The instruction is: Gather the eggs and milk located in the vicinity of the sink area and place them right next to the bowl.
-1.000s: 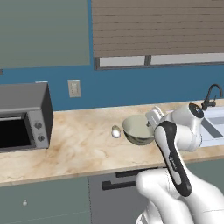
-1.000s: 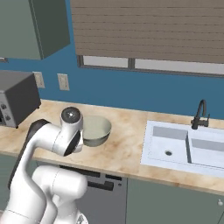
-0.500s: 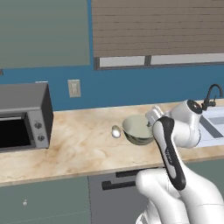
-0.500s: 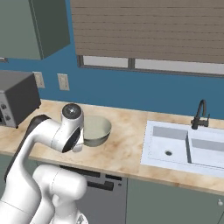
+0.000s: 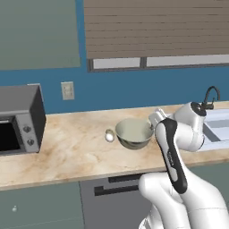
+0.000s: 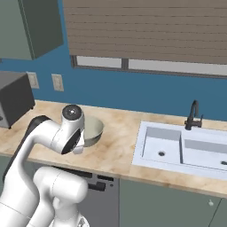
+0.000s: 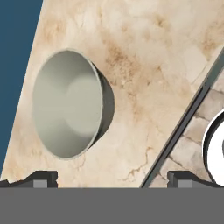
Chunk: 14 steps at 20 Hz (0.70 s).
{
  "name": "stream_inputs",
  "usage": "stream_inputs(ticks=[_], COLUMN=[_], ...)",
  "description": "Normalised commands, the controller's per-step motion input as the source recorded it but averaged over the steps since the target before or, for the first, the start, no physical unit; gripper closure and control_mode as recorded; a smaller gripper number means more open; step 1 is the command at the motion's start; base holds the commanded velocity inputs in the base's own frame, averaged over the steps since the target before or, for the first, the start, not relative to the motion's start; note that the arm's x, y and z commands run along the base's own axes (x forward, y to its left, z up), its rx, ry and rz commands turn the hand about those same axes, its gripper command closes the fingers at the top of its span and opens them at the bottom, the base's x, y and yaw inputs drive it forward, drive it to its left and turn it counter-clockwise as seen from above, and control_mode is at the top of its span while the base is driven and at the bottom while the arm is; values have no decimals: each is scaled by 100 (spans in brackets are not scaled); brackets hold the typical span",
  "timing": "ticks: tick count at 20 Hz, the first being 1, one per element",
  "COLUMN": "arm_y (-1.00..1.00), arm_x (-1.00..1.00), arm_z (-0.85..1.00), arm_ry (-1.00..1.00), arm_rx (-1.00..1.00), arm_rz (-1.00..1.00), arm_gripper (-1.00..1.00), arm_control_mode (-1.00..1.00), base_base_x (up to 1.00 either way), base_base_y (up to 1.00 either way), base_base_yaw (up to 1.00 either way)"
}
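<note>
A small whitish egg (image 5: 109,135) lies on the marble counter (image 5: 67,156), long axis roughly upright, just left of the upright grey-green bowl (image 5: 133,133). No writing is legible. The gripper (image 7: 111,177) hovers beside the bowl, jaws wide apart, empty

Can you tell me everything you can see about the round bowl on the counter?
The round, deep grey-green bowl has a thin rim and a smooth, pale inside with nothing in it. It looks like glazed ceramic or metal. It stands upright on the beige marbled countertop, roughly midway between the grey microwave and the white sink. A small whitish oval egg lies just beside it, on the microwave side; whether they touch is unclear. In the hand view the bowl appears from above.
</note>
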Motion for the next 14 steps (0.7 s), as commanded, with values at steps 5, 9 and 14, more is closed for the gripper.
stream_inputs(ticks=[5, 9, 14], arm_y=[0, 0, 0], arm_x=[0, 0, 0], arm_z=[0, 0, 0], arm_ry=[0, 0, 0], arm_rx=[0, 0, 0], arm_rz=[0, 0, 0], arm_gripper=[-100, -100, -100], arm_control_mode=[100, 100, 100], base_base_x=[-1, 0, 0], base_base_y=[-72, -74, -68], base_base_yaw=[0, 2, 10])
